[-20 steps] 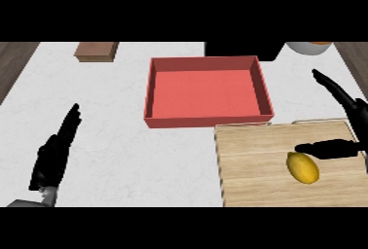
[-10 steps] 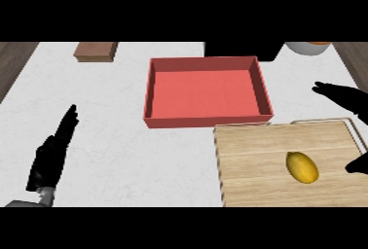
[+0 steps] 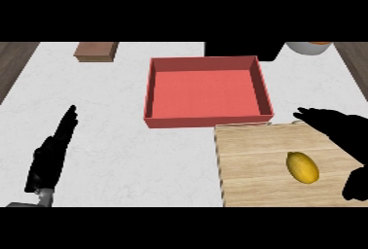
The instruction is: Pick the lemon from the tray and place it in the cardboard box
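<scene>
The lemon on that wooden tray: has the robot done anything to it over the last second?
Not yet. The right hand drew back from beside the lemon, then swung over the tray's far right corner, fingers extended leftward, clear of the lemon. The lemon, red box and left hand stayed put.

A lemon (image 3: pixel 303 167) is lying on the wooden tray (image 3: pixel 251 160) at the counter's (image 3: pixel 144 146) near right corner, toward the tray's right side, its long axis running roughly from far to near. The right hand (image 3: pixel 345 129) is hanging over the tray's far right corner with fingers extended leftward, apart from the lemon and holding nothing. A red box (image 3: pixel 208 90) is sitting open just beyond the tray's far edge, with nothing inside. The left hand (image 3: pixel 50 158) is resting open near the counter's near left edge, fingers pointing away. A small brown block (image 3: pixel 96 51) is sitting by the far left edge, and a bowl (image 3: pixel 309 47) is showing at the far right.
</scene>
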Robot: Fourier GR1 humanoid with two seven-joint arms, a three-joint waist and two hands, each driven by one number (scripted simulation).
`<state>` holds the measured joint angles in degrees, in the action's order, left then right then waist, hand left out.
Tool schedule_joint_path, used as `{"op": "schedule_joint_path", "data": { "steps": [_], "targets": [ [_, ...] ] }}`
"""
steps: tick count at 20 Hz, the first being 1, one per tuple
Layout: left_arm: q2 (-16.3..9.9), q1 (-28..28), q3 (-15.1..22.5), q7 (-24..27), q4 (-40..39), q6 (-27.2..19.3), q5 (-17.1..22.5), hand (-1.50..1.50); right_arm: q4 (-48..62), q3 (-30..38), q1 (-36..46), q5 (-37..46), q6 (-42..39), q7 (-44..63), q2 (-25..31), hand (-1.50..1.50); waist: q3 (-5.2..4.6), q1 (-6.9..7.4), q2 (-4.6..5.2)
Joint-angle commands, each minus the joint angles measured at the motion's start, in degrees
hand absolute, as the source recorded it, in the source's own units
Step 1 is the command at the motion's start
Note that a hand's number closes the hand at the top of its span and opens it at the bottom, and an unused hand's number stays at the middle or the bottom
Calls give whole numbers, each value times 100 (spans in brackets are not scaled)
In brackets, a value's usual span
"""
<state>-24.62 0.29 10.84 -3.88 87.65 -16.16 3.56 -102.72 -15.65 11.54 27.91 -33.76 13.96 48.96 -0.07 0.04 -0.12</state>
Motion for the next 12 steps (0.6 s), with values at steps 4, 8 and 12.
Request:
{"op": "schedule_joint_path", "data": {
  "steps": [4,8,12],
  "targets": [
    [45,87,-267,-173,324,250,-125,0,-63,-178,-396,874,93,450,-752,-150,8,8,7],
    [347,-189,-345,349,-487,298,-250,0,-318,-105,-1045,1294,235,222,-480,-150,6,-58,6],
    [347,-145,-487,-145,-58,532,-360,0,279,2,-593,1726,58,-23,-892,-150,8,0,11]
  ]
}}
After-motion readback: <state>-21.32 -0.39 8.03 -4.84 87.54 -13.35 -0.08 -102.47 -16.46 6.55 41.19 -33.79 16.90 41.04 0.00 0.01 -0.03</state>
